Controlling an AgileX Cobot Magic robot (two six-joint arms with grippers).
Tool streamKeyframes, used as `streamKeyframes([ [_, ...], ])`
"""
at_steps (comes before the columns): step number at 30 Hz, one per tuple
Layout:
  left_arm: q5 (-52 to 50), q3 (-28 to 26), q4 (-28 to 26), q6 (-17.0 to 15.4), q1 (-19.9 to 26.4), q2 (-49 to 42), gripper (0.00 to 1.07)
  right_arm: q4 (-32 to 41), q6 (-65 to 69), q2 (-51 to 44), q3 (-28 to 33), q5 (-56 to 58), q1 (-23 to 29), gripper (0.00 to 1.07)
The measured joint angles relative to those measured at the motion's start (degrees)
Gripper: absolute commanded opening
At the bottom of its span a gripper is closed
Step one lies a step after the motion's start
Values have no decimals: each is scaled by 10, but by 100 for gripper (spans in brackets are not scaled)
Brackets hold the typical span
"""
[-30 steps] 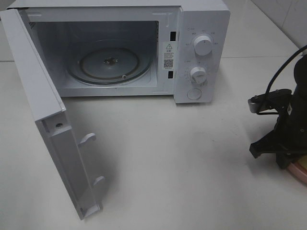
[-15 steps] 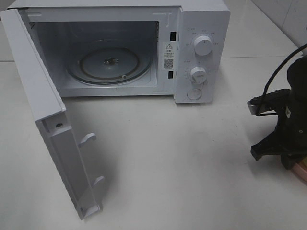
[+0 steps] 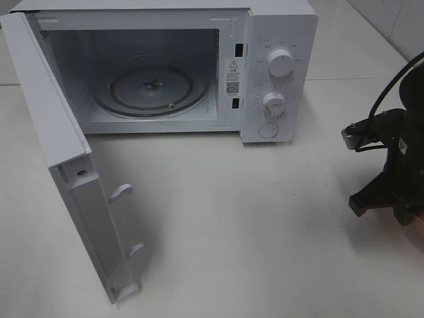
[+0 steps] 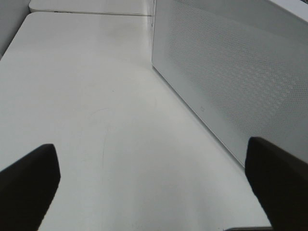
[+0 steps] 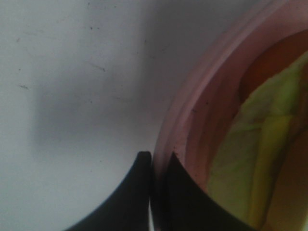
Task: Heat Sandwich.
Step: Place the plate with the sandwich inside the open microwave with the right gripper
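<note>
The microwave (image 3: 165, 66) has its door (image 3: 73, 192) wide open, and the glass tray (image 3: 151, 89) inside is bare. The sandwich (image 5: 260, 144) sits on the pink plate (image 5: 192, 110), far off at the right side of the worktop (image 3: 252, 218). The right hand (image 5: 155, 163) is pinched tight on the plate's rim. The left hand (image 4: 154, 187) is spread wide near the microwave and holds nothing. The plate has not gone in yet, and the door is not yet closed.

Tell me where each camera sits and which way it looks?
Exterior high: mounted above, looking down on the table and open microwave; the right arm shows at the right edge.
Left wrist: behind the left gripper, open, looking along the table past the microwave's perforated wall.
Right wrist: close over the pink plate holding the sandwich; the right gripper is shut on its rim.
Shared: exterior and left wrist both show the microwave.
</note>
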Motion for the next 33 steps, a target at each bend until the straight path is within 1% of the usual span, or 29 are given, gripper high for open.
streamKeyframes([
  [5, 0, 0, 0, 0, 0, 0, 101, -3, 0, -21, 1, 30, 24, 0],
  [7, 0, 0, 0, 0, 0, 0, 101, -4, 0, -34, 1, 42, 44, 0],
  [9, 0, 0, 0, 0, 0, 0, 101, -5, 0, -38, 1, 45, 49, 0],
  [12, 0, 0, 0, 0, 0, 0, 101, -5, 0, -52, 1, 59, 77, 0],
  [13, 0, 0, 0, 0, 0, 0, 101, -5, 0, -52, 1, 59, 77, 0],
  [17, 0, 0, 0, 0, 0, 0, 101, -5, 0, -62, 1, 80, 119, 1],
  [19, 0, 0, 0, 0, 0, 0, 101, -5, 0, -66, 1, 83, 126, 1],
  [21, 0, 0, 0, 0, 0, 0, 101, -6, -3, -74, 1, 93, 155, 1],
  [22, 0, 0, 0, 0, 0, 0, 101, -6, -3, -74, 1, 93, 155, 1],
  [24, 0, 0, 0, 0, 0, 0, 101, -6, -7, -81, 1, 98, 172, 1],
  [25, 0, 0, 0, 0, 0, 0, 101, -6, -11, -87, 1, 102, 190, 1],
  [27, 0, 0, 0, 0, 0, 0, 101, -6, -12, -89, 1, 104, 197, 1],
  [31, 0, 0, 0, 0, 0, 0, 101, -6, -26, -101, 1, 107, 242, 2],
  [33, 0, 0, 0, 0, 0, 0, 101, -6, -29, -103, 1, 107, 250, 2],
])
